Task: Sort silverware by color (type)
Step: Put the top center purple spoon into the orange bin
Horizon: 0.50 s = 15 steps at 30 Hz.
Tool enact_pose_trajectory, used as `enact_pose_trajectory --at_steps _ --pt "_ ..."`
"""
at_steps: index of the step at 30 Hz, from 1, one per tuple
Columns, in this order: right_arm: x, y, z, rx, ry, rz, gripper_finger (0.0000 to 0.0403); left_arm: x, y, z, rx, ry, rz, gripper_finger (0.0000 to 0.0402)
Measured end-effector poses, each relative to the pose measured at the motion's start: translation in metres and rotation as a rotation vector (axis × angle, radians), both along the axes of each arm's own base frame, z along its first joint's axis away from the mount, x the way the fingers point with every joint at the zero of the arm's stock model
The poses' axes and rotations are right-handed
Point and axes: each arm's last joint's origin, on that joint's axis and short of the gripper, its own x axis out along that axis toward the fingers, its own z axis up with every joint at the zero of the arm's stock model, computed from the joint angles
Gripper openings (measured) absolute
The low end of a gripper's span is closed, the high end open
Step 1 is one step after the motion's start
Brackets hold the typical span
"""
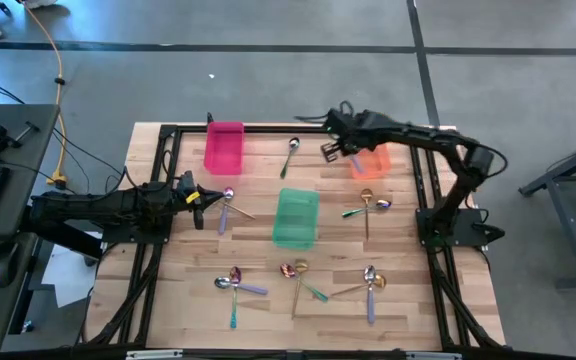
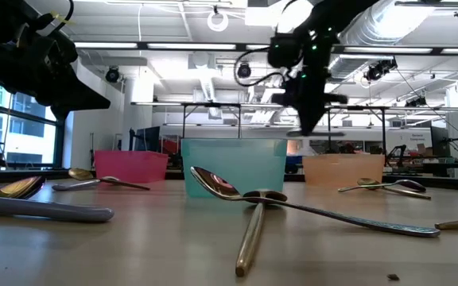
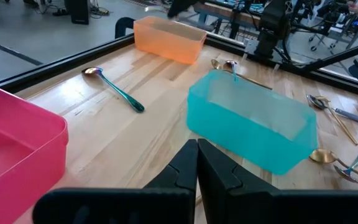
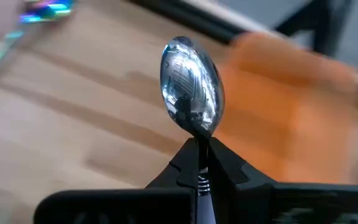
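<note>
Three translucent bins stand on the wooden table (image 1: 268, 290): a pink bin (image 1: 224, 147) at the far left, a green bin (image 1: 295, 217) at the centre, and an orange bin (image 1: 370, 162) at the far right.

Arms: the right arm reaches across the far edge. The right gripper (image 1: 330, 150) hangs just beside the orange bin, on the side facing the pink one. Its fingers are clamped on the neck of a silver spoon (image 4: 190, 93), bowl standing clear above the tips in the right wrist view. The left gripper (image 1: 204, 198) sits at the left side of the table, fingers pressed together with nothing between them; it appears to be waiting.

Silverware: one teal-handled spoon (image 1: 290, 156) lies alone between the pink and orange bins. Remaining spoons lie in small crossed clusters: one by the left gripper (image 1: 228, 208), one right of the green bin (image 1: 368, 208), and three along the near edge (image 1: 236, 285) (image 1: 301, 280) (image 1: 370, 283).

Handling assessment: the spoons look light, stiff and thin, with polished surfaces likely to slip. They lie flat, leaving little for the fingers to get under. The handle or neck offers the surest hold; the rounded bowl does not. Crossed pieces are likely to disturb their neighbours when lifted.
</note>
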Motion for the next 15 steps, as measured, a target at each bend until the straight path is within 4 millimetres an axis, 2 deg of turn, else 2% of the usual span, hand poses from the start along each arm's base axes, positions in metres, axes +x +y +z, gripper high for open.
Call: enact_pose_trajectory --at_steps 2,4,9,15 --pt "-0.015 -0.008 0.006 -0.016 0.014 -0.029 0.0000 0.000 0.000 0.000 0.000 0.000 0.000 0.0000" --pt "-0.024 -0.016 0.004 -0.023 0.010 -0.030 0.0000 0.000 0.000 0.000 0.000 0.000 0.000 0.0000" --pt "-0.039 -0.030 -0.022 -0.005 -0.012 -0.011 0.0000 0.000 0.000 0.000 -0.001 -0.001 0.000 0.0000" --pt "-0.052 -0.036 -0.053 0.010 -0.070 -0.039 0.0001 0.000 0.000 0.000 -0.002 -0.001 0.001 0.0000"
